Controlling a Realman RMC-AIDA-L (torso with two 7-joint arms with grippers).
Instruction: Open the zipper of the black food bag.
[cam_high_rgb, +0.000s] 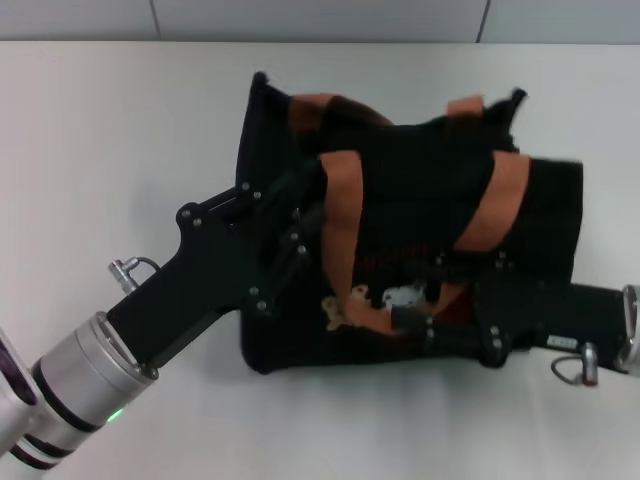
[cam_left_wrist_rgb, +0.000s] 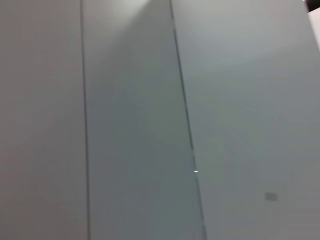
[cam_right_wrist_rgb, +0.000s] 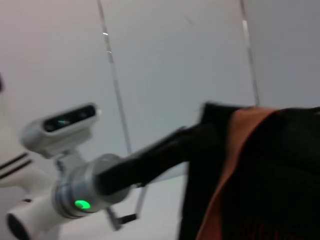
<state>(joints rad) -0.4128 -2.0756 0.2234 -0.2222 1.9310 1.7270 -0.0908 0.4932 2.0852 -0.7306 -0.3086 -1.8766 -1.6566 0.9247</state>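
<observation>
Black food bag (cam_high_rgb: 420, 190) on the white table (cam_high_rgb: 100, 150), left gripper (cam_high_rgb: 300, 240) pressed into its left side, right gripper (cam_high_rgb: 440, 300) at its near side by a white printed animal (cam_high_rgb: 405, 296) — finger state of both hidden, orange-brown straps (cam_high_rgb: 340, 215) draped across the top.

No legible text, labels, brands, numbers or signs anywhere.

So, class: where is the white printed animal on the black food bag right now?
In the head view, the white printed animal sits low on the near face of the black food bag, between the orange strap ends, just beyond the right end effector.
</observation>
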